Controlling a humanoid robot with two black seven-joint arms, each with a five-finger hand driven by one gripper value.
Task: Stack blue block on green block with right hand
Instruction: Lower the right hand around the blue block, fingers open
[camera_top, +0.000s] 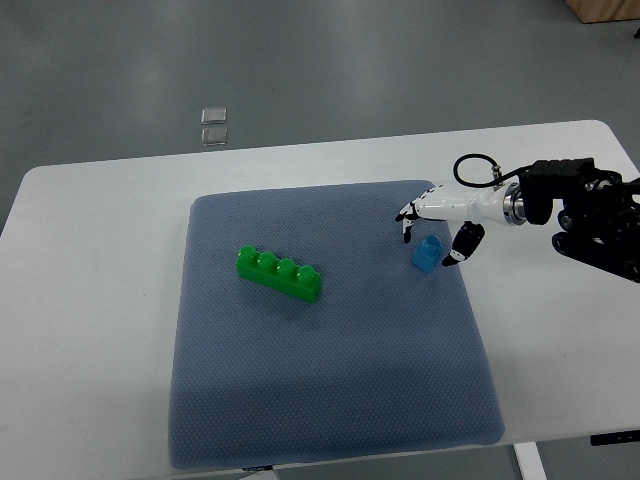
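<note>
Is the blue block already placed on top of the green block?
No, the blue block lies on the mat, apart from the green block, beside the right hand.

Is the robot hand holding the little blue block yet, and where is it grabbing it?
Not yet, it seems. The right hand hovers over the blue block with fingers spread around it; the block looks to be resting on the mat. No grip shows.

The black right arm (600, 225) is running off the picture's right edge, so its upper part is not showing. The white-and-black right robot hand (437, 227) is arching over the small blue plastic block (429, 254); whether its fingertips are touching the block is too small to tell. The white table (90, 330) is being cut off at the bottom edge.
</note>
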